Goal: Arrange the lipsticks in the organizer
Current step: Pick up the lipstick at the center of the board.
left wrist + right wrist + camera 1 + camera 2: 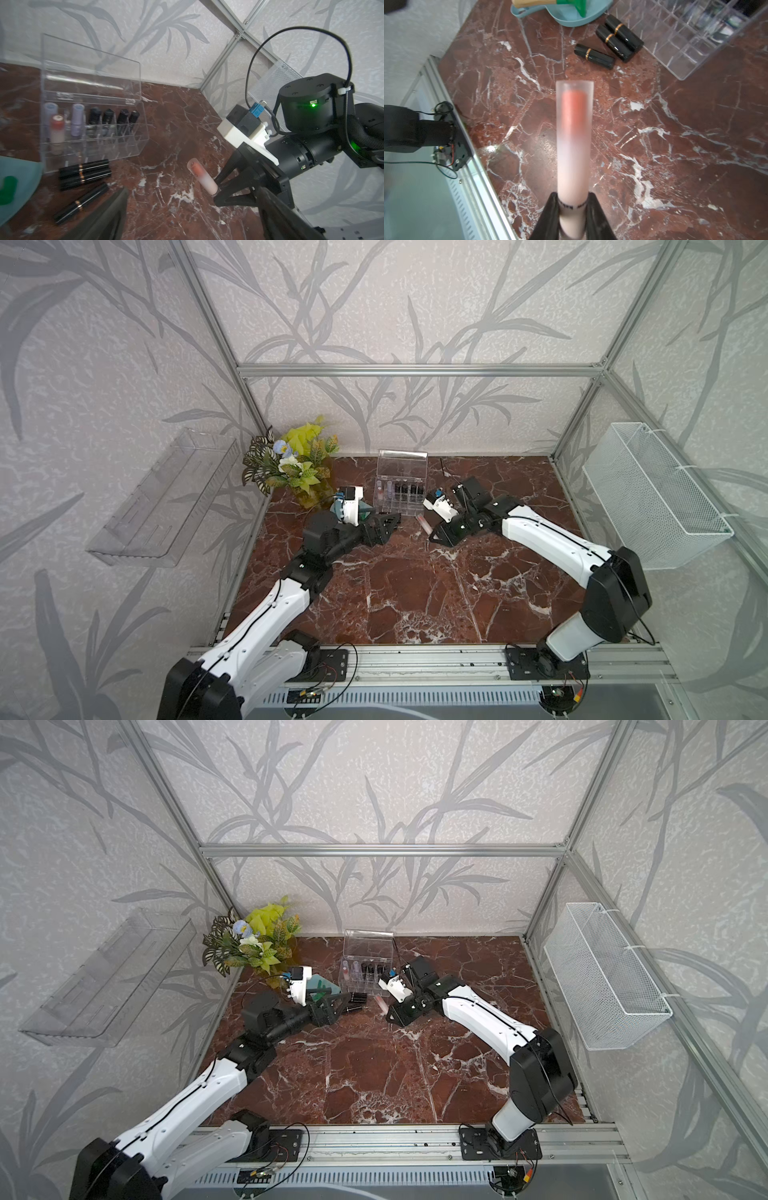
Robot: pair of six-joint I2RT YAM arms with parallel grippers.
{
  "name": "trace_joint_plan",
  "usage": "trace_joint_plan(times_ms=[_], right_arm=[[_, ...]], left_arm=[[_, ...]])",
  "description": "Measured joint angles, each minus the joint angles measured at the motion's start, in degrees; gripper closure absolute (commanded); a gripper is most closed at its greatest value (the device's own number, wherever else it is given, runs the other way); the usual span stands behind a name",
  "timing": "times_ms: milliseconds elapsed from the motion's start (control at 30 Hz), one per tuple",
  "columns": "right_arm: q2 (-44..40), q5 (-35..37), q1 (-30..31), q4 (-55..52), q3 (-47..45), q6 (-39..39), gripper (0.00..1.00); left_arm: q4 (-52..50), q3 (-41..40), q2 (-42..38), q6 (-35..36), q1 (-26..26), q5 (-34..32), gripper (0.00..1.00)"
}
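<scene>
In my right wrist view the pink lipstick [574, 141] is so close to the lens that it looks blurred. Its held end, between the fingers [550, 214] of my right end effector [572, 196], runs out of the picture, and I cannot read the dark print on it. The organizer [685, 41], the blue tray [566, 15] and the green rake [580, 6] are cut off by the edge there. In my left wrist view the fingers [108, 214] of my left end effector [388, 524] are only dark blurred shapes, also cut off. In both top views the standing lipsticks [405, 489] are too small to count.
</scene>
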Motion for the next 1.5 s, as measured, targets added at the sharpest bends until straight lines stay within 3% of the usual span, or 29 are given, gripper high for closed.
trace_joint_plan(times_ms=[200,567,800,1067,1233,1500], right_arm=[[-5.1,-6.0,-0.4,3.1,-3.2,1.6,0.82],[-9.0,-11.4,-0.7,6.6,-4.4,3.0,0.81],[-9.0,-12.5,-0.7,7.1,-4.4,3.7,0.81],[-8.8,-14.2,-0.7,8.3,-4.4,4.3,0.81],[-8.4,-14.7,-0.7,8.3,-4.4,4.5,0.81],[-8.1,-14.9,-0.6,8.3,-4.4,4.4,0.81]], left_arm=[[-0.5,5.4,5.9,-2.4,0.0,9.4,0.0],[-4.1,9.6,9.7,-2.1,-1.4,12.4,0.04],[-5.6,10.4,11.3,-1.2,-2.3,12.5,0.2],[-4.0,10.4,11.9,-1.8,-3.4,14.0,0.47],[-1.5,10.4,12.9,-3.0,-4.5,15.8,0.51],[0.0,10.4,13.5,-3.8,-5.1,17.0,0.7]])
